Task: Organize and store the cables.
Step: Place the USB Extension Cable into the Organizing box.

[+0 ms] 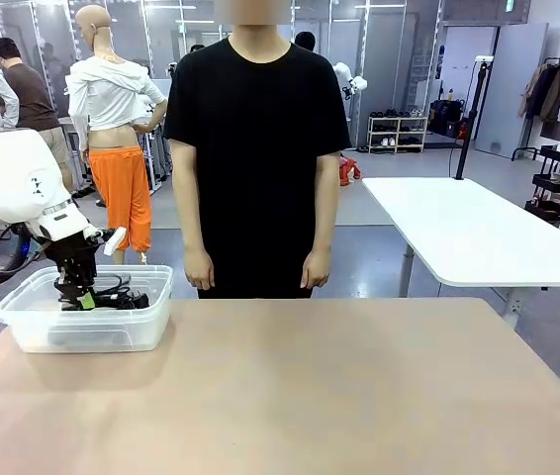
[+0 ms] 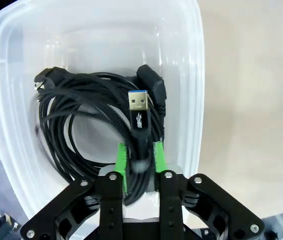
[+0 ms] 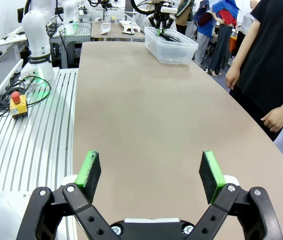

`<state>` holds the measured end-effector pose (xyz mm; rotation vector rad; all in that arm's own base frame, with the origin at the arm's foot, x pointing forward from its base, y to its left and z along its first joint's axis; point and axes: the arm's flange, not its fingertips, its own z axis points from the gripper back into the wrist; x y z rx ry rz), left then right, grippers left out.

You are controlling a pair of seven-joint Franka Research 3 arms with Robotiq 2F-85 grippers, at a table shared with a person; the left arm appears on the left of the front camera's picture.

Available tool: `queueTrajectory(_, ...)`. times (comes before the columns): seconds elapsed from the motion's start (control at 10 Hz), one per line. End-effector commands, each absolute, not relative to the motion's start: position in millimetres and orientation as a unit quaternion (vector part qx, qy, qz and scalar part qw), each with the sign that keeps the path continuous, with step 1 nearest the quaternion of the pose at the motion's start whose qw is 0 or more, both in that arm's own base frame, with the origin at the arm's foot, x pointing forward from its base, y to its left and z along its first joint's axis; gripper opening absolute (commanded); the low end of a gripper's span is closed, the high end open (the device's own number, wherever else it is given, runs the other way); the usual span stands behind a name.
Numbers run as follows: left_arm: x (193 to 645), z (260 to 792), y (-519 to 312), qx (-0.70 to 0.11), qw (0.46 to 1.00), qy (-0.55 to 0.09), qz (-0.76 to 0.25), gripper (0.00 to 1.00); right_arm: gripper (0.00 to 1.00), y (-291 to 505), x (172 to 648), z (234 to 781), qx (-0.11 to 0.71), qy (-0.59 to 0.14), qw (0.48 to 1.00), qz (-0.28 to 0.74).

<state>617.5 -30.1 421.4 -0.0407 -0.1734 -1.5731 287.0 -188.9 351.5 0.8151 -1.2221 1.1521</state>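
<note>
Left wrist view shows the left end effector (image 2: 139, 167) pinching a USB-ended cord just over the cables (image 2: 86, 125) coiled in the clear bin (image 2: 196, 100), so it should spread wide and lift straight up, while the right end effector (image 3: 150, 172) gapes empty above the worktop (image 3: 146, 100).
</note>
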Motion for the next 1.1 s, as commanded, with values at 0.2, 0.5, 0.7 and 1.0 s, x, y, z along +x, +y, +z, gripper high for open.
queueTrajectory(0.2,616,433,-33,-0.027,0.713,-0.086,-0.696,0.85,1.00,-189,286,355,0.347,-0.521,0.601,0.497)
queueTrajectory(0.5,613,441,-29,-0.020,0.719,-0.095,-0.688,1.00,1.00,-189,286,355,0.347,-0.521,0.601,0.497)
queueTrajectory(0.7,611,445,-29,-0.017,0.730,-0.102,-0.676,1.00,1.00,-189,286,355,0.347,-0.521,0.601,0.497)
queueTrajectory(1.0,615,445,-29,-0.011,0.726,-0.092,-0.682,1.00,1.00,-189,286,355,0.347,-0.521,0.601,0.497)
